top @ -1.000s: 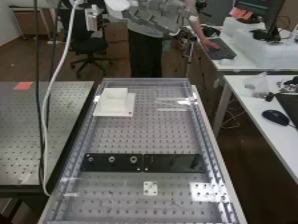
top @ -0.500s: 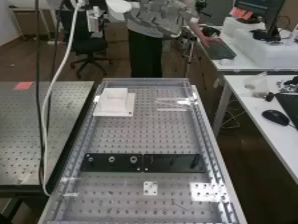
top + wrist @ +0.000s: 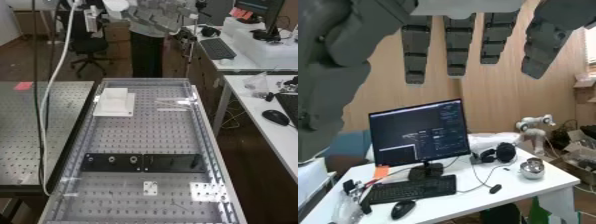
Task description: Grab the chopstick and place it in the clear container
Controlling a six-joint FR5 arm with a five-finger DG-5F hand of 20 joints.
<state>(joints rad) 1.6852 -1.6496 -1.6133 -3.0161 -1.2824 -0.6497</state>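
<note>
"Fingers (image 3: 457, 47) first: how do they stand on that dark grey, jointed robotic hand (image 3: 154, 19)?"

"Spread and nearly straight, with gaps between them and nothing in their hold. In the high view they hang at twelve o'clock, past the far end of the long grey bench with the perforated metal top (image 3: 126, 137)."

"And the chopstick?"

"At one o'clock on the bench, near its far right corner, lie some thin whitish strips (image 3: 171, 109) — too faint to tell chopstick from the edge of the clear container."

"What sits across from them?"

"A white block on a flat square white plate (image 3: 104, 110), at eleven o'clock. Nearer, below the bench's middle, two black rectangular plates (image 3: 174, 163) run crosswise, end to end. Towards six o'clock is a small white plate with dark holes (image 3: 150, 188)."

"What faces the wrist?"

"A white desk (image 3: 491, 186) with a black-framed monitor (image 3: 419, 132), a black keyboard (image 3: 412, 189) and a black mouse (image 3: 402, 209) just beside it — and, near black headphones (image 3: 505, 152), a round silver metal vessel (image 3: 532, 169)."
</note>
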